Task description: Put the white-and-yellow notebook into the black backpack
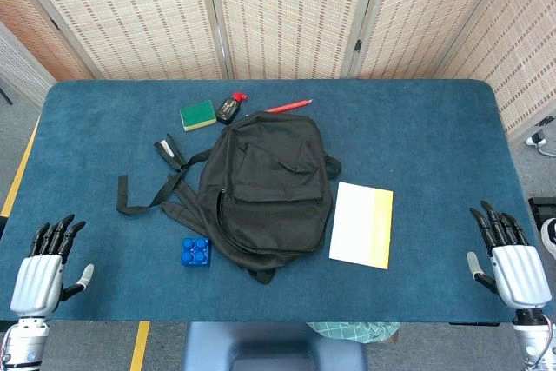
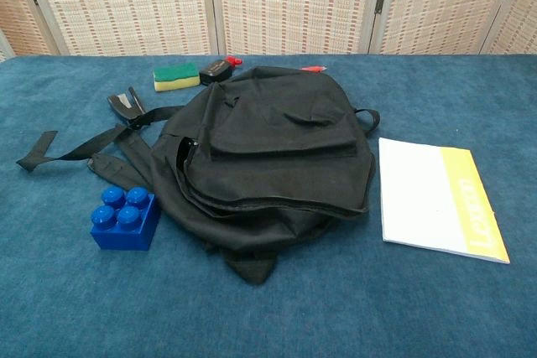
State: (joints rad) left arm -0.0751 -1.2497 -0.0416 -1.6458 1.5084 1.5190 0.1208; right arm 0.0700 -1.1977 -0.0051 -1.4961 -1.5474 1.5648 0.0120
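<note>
Flat white-and-yellow paper notebook [image 1: 361, 224] lies mid-tabletop, just right of soft black fabric backpack [image 1: 264, 182]. Left hand [image 1: 45, 268] & right hand [image 1: 508, 260] at near corners, fingers spread, holding nothing.

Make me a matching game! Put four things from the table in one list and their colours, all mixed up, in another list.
Things:
1. backpack
2. building block
3. sponge
4. notebook

Colours:
A. green and yellow
B. white and yellow
C. black
D. blue

Pairs: 1-C, 2-D, 3-A, 4-B
</note>
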